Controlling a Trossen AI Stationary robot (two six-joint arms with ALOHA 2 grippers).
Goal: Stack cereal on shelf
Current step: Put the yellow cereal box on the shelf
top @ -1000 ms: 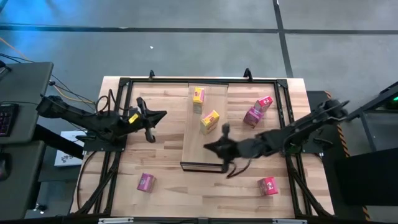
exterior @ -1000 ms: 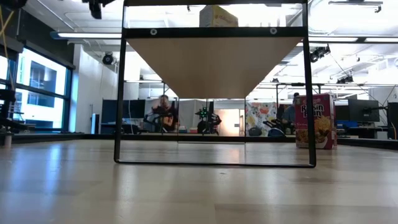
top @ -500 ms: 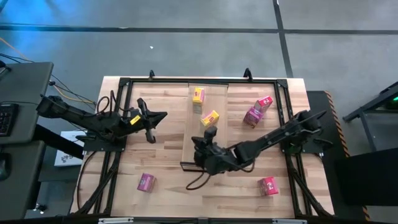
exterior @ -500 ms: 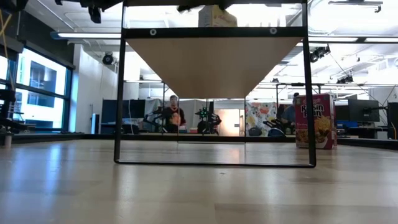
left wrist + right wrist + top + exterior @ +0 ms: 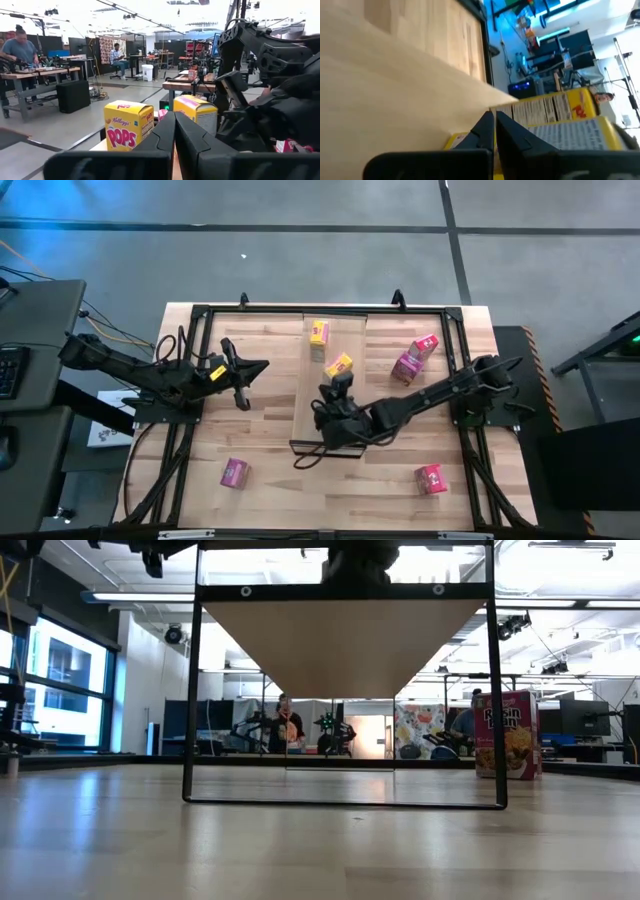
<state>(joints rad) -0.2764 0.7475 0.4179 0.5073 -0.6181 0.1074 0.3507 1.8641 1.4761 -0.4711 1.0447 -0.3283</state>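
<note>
The right gripper [image 5: 337, 383] hangs over the shelf [image 5: 312, 425], fingers pressed together and holding nothing, its tips just beside the nearer yellow cereal box [image 5: 339, 365]. Beyond that box a second yellow one [image 5: 319, 333] stands at the shelf's far end. Two pink boxes [image 5: 414, 357] lie off to the right, another pink [image 5: 233, 472] and a red [image 5: 431, 478] near the front. The left gripper [image 5: 258, 365], also pinched shut, waits left of the shelf. Judged step: straightening the yellow box; the next move calls for a gentle nudge, or spreading the fingers to grasp
</note>
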